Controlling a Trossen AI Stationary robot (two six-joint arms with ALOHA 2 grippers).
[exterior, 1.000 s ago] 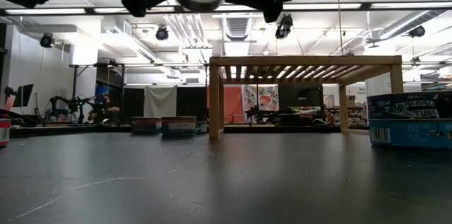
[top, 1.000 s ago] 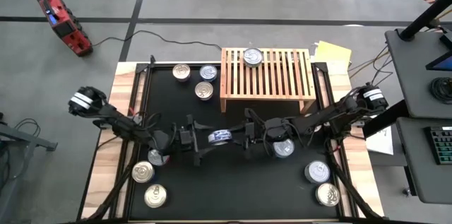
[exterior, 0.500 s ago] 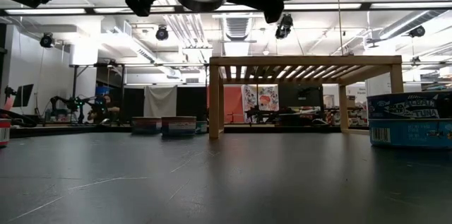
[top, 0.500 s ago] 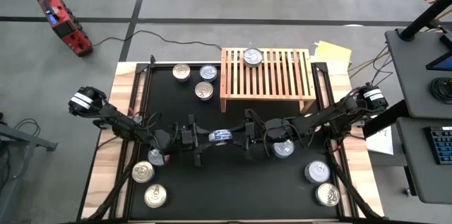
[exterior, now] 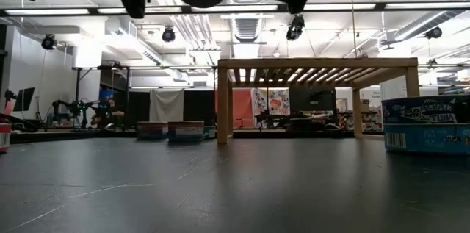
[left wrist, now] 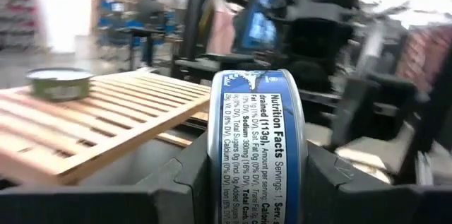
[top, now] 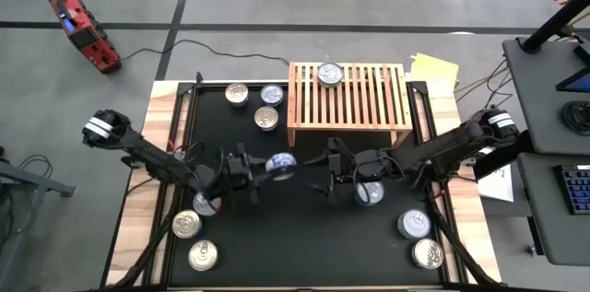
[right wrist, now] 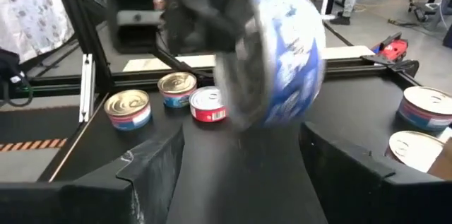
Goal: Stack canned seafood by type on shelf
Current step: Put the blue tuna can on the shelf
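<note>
The shelf [top: 348, 97] is pale honey wood, its top striped by dark gaps between light slats, and the one tin on it [top: 330, 74] has a silver lid with a greenish cast. Left of the shelf, three tins [top: 261, 104] show lids, two gold and one silver-blue. In front of the shelf, the left gripper [top: 262, 171] is matte black and clamps a blue tin [left wrist: 257, 146] whose side label is blue and white with small dark nutrition print. The mat [top: 304, 246] under the shelf is black, framed by light wood [top: 138, 237]. Farther from the shelf sit a red-sided tin [right wrist: 208, 104] and gold-lidded ones [right wrist: 128, 109] with blue and red bands
</note>
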